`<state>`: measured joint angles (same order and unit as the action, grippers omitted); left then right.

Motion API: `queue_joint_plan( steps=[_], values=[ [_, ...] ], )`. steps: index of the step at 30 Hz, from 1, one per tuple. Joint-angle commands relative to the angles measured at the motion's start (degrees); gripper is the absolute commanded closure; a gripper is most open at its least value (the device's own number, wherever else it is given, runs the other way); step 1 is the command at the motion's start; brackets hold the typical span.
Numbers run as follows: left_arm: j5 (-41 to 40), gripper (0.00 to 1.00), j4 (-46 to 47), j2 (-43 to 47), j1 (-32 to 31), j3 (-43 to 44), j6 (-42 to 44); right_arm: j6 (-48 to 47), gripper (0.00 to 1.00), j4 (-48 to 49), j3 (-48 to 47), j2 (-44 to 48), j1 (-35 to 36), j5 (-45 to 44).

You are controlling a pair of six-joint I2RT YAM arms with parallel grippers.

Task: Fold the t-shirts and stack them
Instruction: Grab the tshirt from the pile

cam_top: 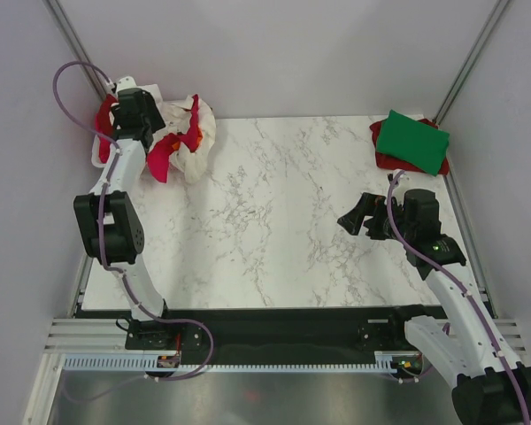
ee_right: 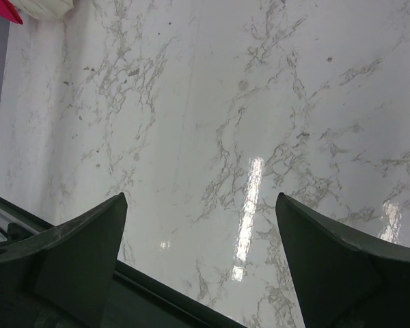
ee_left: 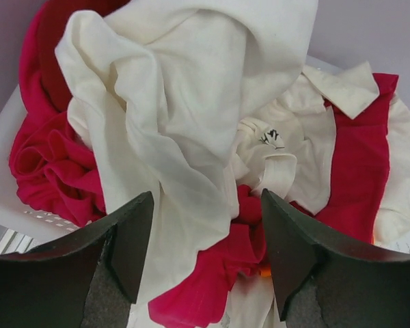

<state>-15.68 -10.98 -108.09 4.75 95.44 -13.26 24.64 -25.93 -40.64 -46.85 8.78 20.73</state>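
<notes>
A crumpled heap of white t-shirts (cam_top: 188,133) and red t-shirts (cam_top: 164,158) lies at the table's far left corner, partly in a white basket. In the left wrist view the white cloth (ee_left: 178,102) drapes over red cloth (ee_left: 48,164), and a red-and-white shirt (ee_left: 359,157) lies to the right. My left gripper (ee_left: 206,253) is open just above the heap, with its fingers on either side of a white and red fold. A folded green t-shirt (cam_top: 413,142) lies on a red one (cam_top: 380,159) at the far right. My right gripper (cam_top: 354,217) is open and empty above the marble.
The white plastic basket (ee_left: 14,205) shows under the heap at the lower left of the left wrist view. The marble table top (cam_top: 274,212) has walls on the left, back and right. Its dark front edge (ee_right: 164,294) shows under my right gripper (ee_right: 201,253).
</notes>
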Motion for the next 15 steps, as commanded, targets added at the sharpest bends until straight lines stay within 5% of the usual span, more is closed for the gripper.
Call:
queue_joint_plan(
  steps=[1,3,5,6,7,15],
  values=[
    [-2.4,0.30,-0.4,-3.1,0.2,3.6,1.0,-1.1,0.02,0.5,0.0,-0.1,0.1,0.4],
    [-3.9,0.39,-0.5,-4.1,0.2,4.8,1.5,-1.0,0.02,0.5,0.3,-0.1,0.2,0.3],
    [-5.1,0.59,-0.6,-5.5,0.2,6.2,2.3,-1.1,0.02,0.5,0.4,-0.1,0.2,0.2],
    [-5.5,0.70,-0.7,-6.0,0.2,6.8,2.9,-1.0,0.02,0.5,0.4,-0.2,0.2,0.1],
    [-5.8,0.97,-0.8,-6.5,0.2,7.3,3.3,-1.1,0.02,0.5,0.4,-0.3,0.1,0.1],
    [-3.7,0.98,-2.6,-2.0,-2.4,17.7,5.7,-1.2,0.02,1.1,0.7,-1.4,0.1,0.0]
  ],
)
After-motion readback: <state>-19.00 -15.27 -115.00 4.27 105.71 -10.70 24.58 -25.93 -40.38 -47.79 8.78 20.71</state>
